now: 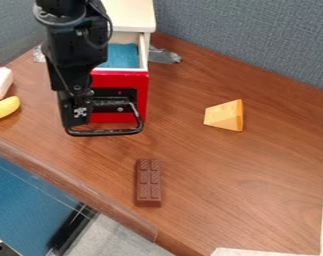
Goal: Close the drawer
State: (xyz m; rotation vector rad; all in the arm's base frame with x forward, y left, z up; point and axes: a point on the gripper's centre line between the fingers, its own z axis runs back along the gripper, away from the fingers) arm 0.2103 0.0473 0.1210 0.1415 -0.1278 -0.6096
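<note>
One hazard: my claw (77, 112), opening and grip indeterminable, hangs against the front of the drawer (119, 80) and could snag its looped handle (110, 132), skewing the slide. One drawer, upper left, pulled out of its cream cabinet (129, 15): glossy red face, white walls, blue interior, black handle.

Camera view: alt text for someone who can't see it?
Open red-fronted drawer, with a black robot arm's end effector at its black handle. On the brown table: chocolate bar in front, cheese wedge toward the right, banana at the left edge.
</note>
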